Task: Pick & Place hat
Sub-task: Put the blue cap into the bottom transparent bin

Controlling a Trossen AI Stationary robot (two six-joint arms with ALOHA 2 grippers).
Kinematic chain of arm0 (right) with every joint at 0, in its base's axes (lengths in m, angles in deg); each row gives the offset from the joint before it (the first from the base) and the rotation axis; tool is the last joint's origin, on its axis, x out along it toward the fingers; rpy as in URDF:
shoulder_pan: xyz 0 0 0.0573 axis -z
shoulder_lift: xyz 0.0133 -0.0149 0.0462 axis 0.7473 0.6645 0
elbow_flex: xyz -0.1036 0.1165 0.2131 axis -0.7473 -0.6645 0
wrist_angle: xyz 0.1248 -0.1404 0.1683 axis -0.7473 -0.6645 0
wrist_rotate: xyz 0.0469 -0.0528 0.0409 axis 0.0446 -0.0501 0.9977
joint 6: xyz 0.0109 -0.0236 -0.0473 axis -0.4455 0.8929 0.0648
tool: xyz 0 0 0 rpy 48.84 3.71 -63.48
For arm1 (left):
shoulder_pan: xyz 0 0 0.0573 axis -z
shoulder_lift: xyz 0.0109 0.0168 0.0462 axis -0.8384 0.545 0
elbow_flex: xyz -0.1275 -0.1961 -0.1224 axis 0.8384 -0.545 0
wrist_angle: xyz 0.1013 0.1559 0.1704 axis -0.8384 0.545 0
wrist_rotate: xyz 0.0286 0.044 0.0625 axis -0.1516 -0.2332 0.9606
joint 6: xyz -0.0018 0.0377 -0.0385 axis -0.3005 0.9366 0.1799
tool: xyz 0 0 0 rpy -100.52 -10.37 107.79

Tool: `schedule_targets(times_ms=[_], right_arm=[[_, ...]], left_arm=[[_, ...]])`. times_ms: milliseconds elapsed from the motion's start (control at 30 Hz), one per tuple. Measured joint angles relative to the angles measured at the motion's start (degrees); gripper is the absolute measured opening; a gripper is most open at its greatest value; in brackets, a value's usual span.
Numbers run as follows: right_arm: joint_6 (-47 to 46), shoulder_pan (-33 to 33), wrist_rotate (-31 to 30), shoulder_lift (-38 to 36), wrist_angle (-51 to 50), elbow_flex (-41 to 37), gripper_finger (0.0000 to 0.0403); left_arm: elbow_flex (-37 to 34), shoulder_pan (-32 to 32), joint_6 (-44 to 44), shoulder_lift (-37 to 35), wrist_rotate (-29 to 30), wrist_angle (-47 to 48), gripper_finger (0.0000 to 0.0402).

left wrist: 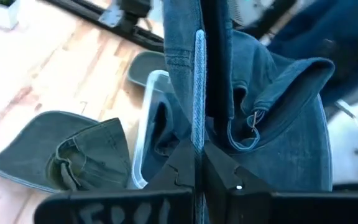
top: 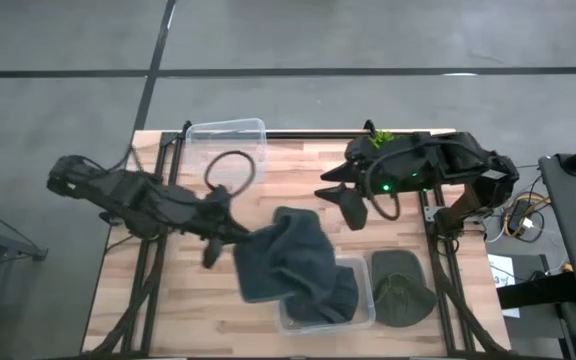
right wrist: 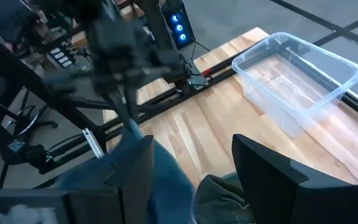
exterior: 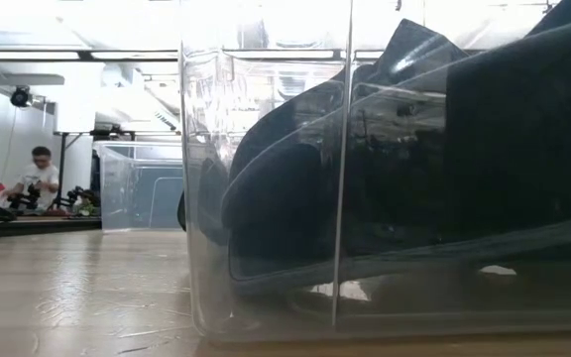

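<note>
A dark blue denim hat (top: 290, 258) hangs above the near clear bin (top: 363, 312), and another blue hat in the bin shows through that bin's wall in the low view (exterior: 385, 188). My left gripper (top: 230, 235) is at the hat's left edge and is shut on it. A green hat (top: 400, 288) lies flat on the table to the right of the bin. My right gripper (top: 346, 200) hovers open over the table on the far side of the blue hat, touching nothing; its own view shows its spread fingers (right wrist: 191, 165). My left gripper (left wrist: 197, 155) pinches the blue hat's stitched brim edge (left wrist: 197, 87) between its two fingers, coming level from the table's left. The held edge is raised off the table, and the rest of the hat hangs in the air above the near bin (left wrist: 143, 118).
A second clear bin (top: 230, 150) stands at the far edge of the table, with a dark cable loop (top: 230, 168) of my left arm hanging above it. The green hat (left wrist: 67, 152) lies right beside the near bin. A person (exterior: 36, 178) sits far off in the room.
</note>
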State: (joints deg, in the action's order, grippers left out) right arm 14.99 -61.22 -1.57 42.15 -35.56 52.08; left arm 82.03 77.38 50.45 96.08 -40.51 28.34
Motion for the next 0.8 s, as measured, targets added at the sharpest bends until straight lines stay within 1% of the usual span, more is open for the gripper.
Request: schedule_targets(times_ms=[100, 233, 333, 467, 633, 800], right_arm=[[0.4, -0.4, 0.0, -0.6, 0.0, 0.0, 0.021], [1.6, -0.9, 0.0, -0.8, 0.0, 0.0, 0.021], [2.2, -1.2, 0.0, -0.9, -0.1, 0.0, 0.021], [2.9, -1.2, 0.0, -0.9, -1.9, 0.0, 0.021], [2.8, -1.2, 0.0, -0.9, -4.6, 0.0, 0.021], [2.5, -1.3, 0.0, -0.9, -5.7, 0.0, 0.021]], left_arm=[[0.0, -0.5, -1.9, 4.0, 0.2, -2.3, 0.0006], [0.0, -0.5, -2.1, 10.2, 0.1, -5.3, 0.0007], [0.0, -0.5, -0.8, 14.7, -2.0, -7.5, 0.001], [0.0, -0.9, 1.0, 20.0, -2.3, -9.8, 0.0006], [0.0, -1.7, 0.5, 24.9, -3.1, -14.4, 0.0006], [0.0, -1.7, 1.1, 28.3, -3.7, -14.8, 0.0008]])
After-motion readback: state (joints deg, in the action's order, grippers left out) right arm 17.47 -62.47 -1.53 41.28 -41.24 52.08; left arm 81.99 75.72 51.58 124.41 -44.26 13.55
